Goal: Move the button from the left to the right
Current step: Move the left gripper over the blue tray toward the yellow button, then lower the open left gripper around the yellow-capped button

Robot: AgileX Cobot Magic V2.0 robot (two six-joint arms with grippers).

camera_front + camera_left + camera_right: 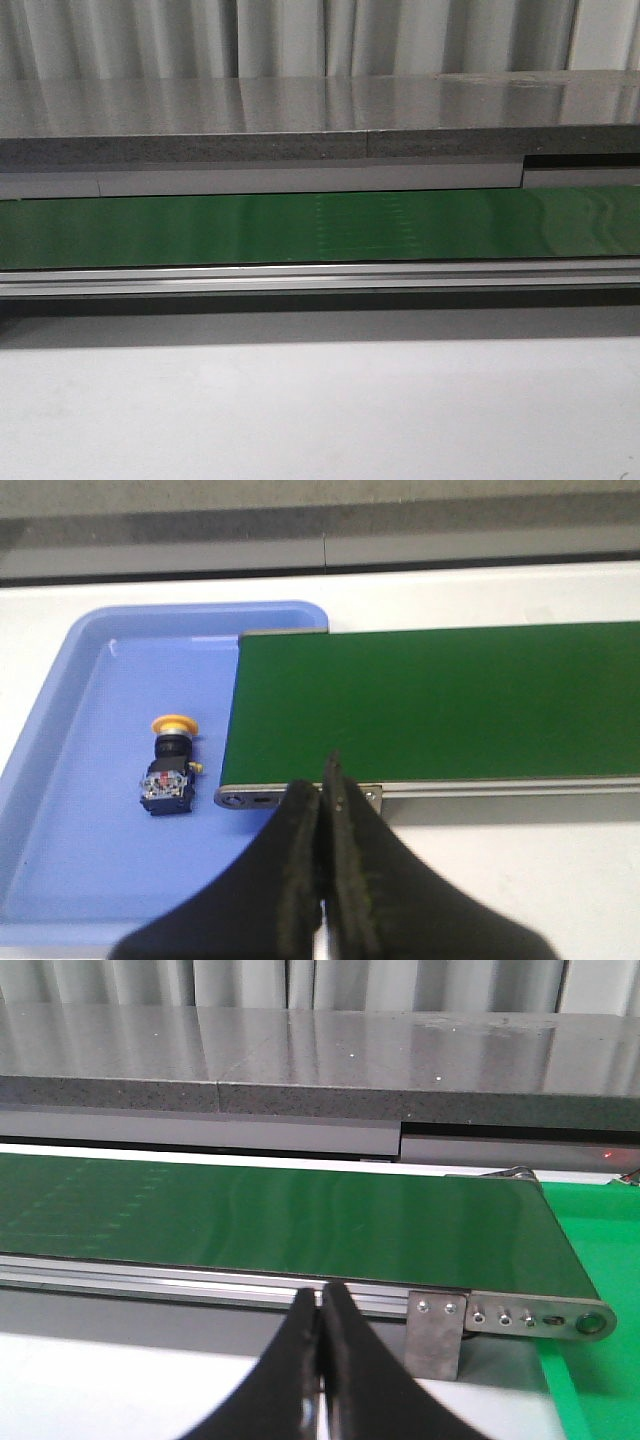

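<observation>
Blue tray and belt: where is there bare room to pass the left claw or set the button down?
The blue tray is bare all around the button. The green belt carries nothing. Tightest spot: between the button and the belt's end. The left claw is shut.

A smooth, faintly glossy green belt (320,228) runs in a brushed metal frame (320,277), beside a smooth blue plastic tray (60,810)

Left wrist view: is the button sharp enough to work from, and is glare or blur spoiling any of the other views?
Left wrist view: the button in the blue tray is readable, slightly soft, under even light. Front view: the gray shelf carries soft reflections and the green belt a mild sheen. Right wrist view: the shut end effector is blurred up close.
</observation>
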